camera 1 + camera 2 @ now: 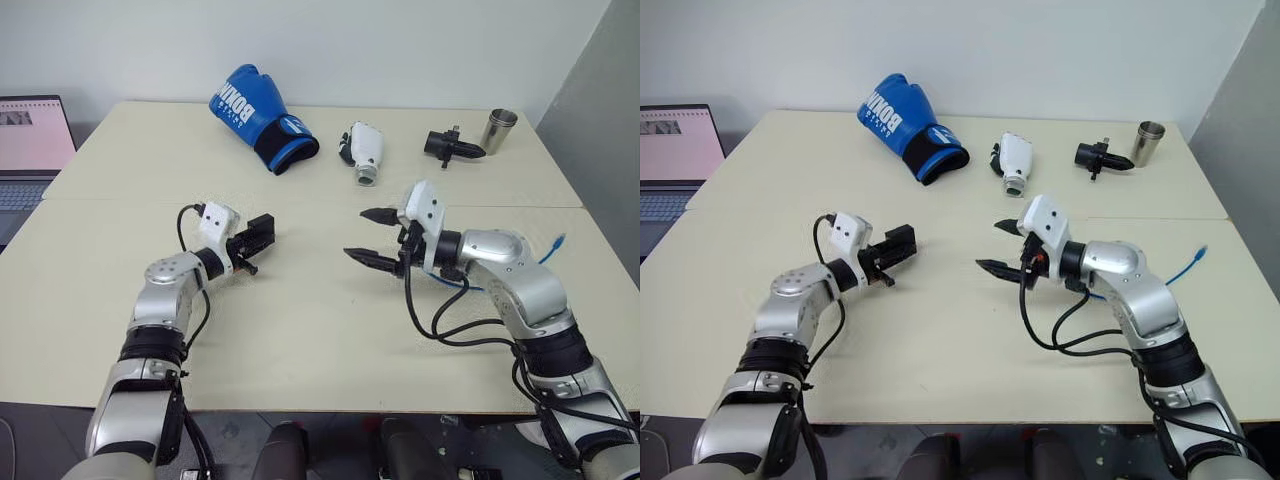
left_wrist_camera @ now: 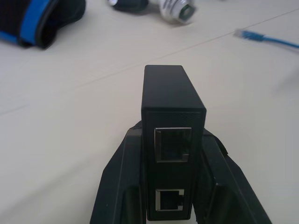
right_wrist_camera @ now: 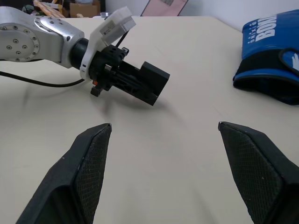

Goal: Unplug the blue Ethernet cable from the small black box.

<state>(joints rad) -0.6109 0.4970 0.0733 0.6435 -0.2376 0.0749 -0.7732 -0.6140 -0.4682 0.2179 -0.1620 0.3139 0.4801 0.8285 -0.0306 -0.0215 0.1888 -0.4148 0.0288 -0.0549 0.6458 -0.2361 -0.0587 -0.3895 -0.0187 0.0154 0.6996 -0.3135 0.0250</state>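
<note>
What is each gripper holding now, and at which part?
The left gripper clamps the small black box by its two side faces. The right gripper is open, holding nothing.

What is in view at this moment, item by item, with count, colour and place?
small black box: one, black, between the left gripper's fingers, both ports empty
blue Ethernet cable: one, blue, on the table behind the right arm, unplugged
boxing glove: one, blue, far side
white gadget: one, white, right of the glove
black cylindrical gadget: one, black, far right
metal cup: one, silver, beside it
laptop: one, at the left edge
table: cream
left gripper: shut on the box
right gripper: open, empty
</note>
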